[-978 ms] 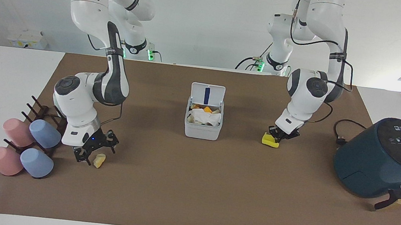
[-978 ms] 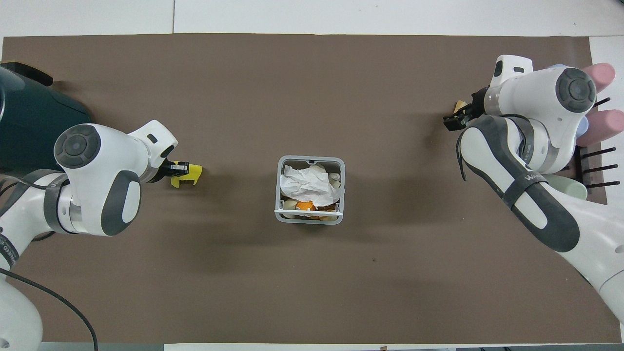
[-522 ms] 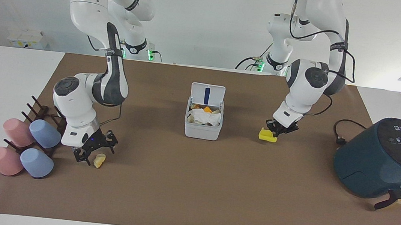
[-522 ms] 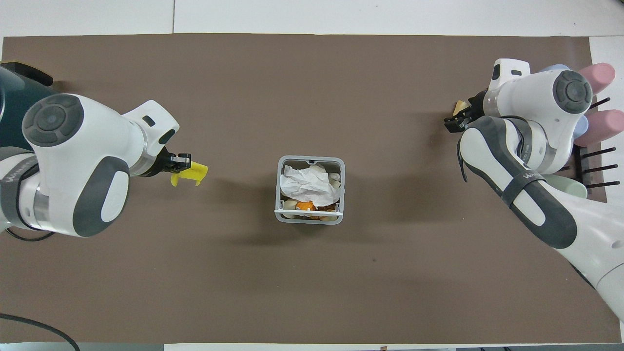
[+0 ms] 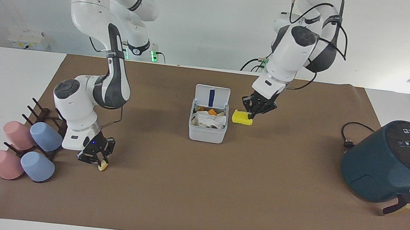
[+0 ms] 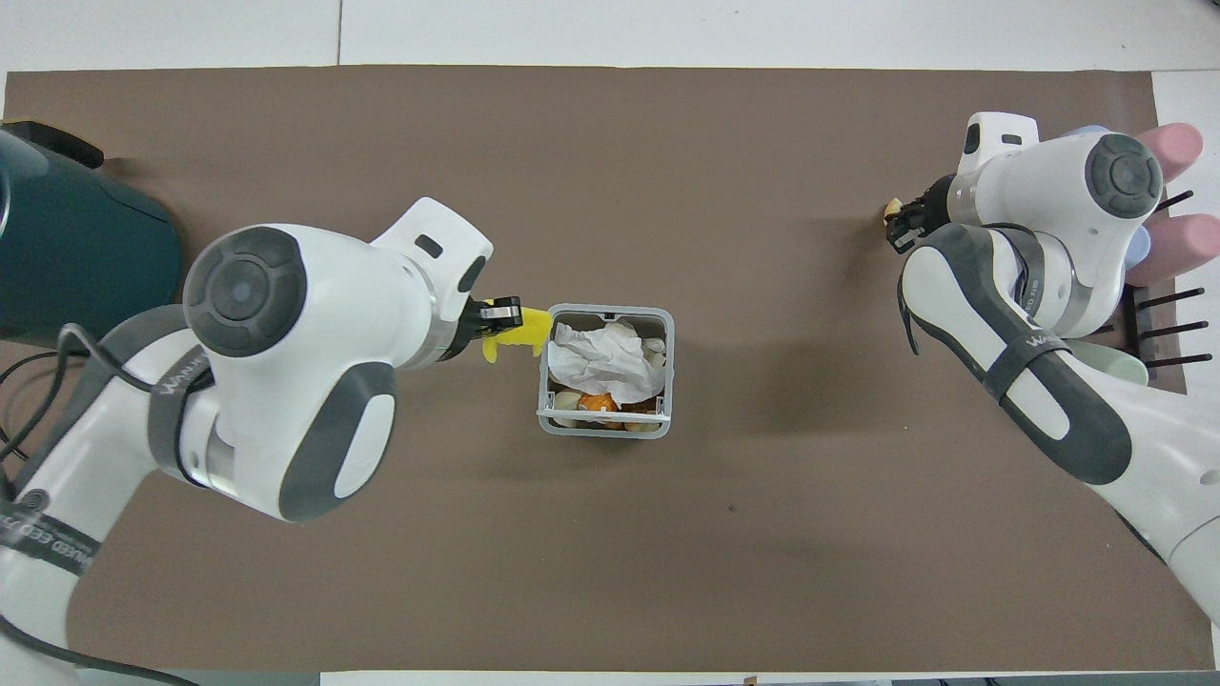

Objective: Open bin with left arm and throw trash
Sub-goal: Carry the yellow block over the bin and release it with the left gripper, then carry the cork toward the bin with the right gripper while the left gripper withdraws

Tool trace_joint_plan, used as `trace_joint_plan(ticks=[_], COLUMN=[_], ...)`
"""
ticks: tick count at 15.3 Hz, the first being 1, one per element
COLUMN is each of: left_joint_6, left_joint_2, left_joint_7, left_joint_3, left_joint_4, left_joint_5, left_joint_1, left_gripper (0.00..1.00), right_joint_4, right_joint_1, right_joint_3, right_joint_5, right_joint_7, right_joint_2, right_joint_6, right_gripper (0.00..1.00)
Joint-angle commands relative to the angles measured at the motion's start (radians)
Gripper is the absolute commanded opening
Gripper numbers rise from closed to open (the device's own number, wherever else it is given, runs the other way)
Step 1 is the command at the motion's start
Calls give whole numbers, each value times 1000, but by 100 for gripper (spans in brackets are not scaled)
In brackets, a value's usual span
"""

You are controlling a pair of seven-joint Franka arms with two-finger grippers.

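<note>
Two arms, two scraps, and the bin (image 5: 207, 125) standing open mid-table.

The left gripper (image 5: 252, 110) pinches one edge of the yellow spongy block (image 5: 242, 117), carrying it in the air just beside the bin's rim, toward the left arm's end of the table; the lid (image 5: 212, 95) stands upright with its blue stripe showing. The block looks light and soft, so an edge pinch should hold it, though it may squash or cling on release. At the right arm's end, by the pastel cups (image 5: 25, 150), the right gripper (image 5: 96, 159) appears closed around a pale cream lump (image 5: 103, 166) at the table surface; that lump too looks light and crumbly, best taken across its middle.
</note>
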Motion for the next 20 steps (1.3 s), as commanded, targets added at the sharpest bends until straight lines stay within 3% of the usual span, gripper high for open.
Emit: trace_joint_plan(ticks=[1, 7, 11, 12, 13, 14, 15, 18, 20], left_joint_6=[113, 153, 193, 172, 141, 91, 36, -89, -178], left_joint_2=[57, 102, 112, 102, 87, 52, 28, -71, -136], left_joint_7=[-89, -113, -165, -162, -162, -157, -154, -148, -144], left_joint_3=[15, 15, 15, 16, 18, 19, 22, 32, 32], left_joint_4=[-5, -40, -54, -51, -46, -39, -23, -20, -22], left_joint_5=[-15, -15, -15, -15, -15, -15, -15, -13, -13], left_joint_1=[-69, -137, -160, -158, -152, -151, -149, -129, -77], left_gripper=[0, 0, 0, 52, 81, 94, 99, 100, 100], right_joint_4=[74, 122, 122, 122, 122, 122, 121, 121, 122], right_joint_1=[1, 86, 132, 138, 138, 138, 138, 138, 143], right_joint_3=[11, 37, 38, 52, 69, 87, 93, 116, 129], right_joint_5=[30, 28, 31, 31, 31, 31, 31, 55, 149], right_joint_7=[19, 505, 712, 764, 815, 866, 894, 947, 1135], right_joint_2=[-8, -109, -160, -169, -174, -178, -181, -185, -194], right_joint_6=[-114, -411, -497, -516, -523, -531, -533, -537, -539], right_gripper=[0, 0, 0, 0, 0, 0, 0, 0, 0])
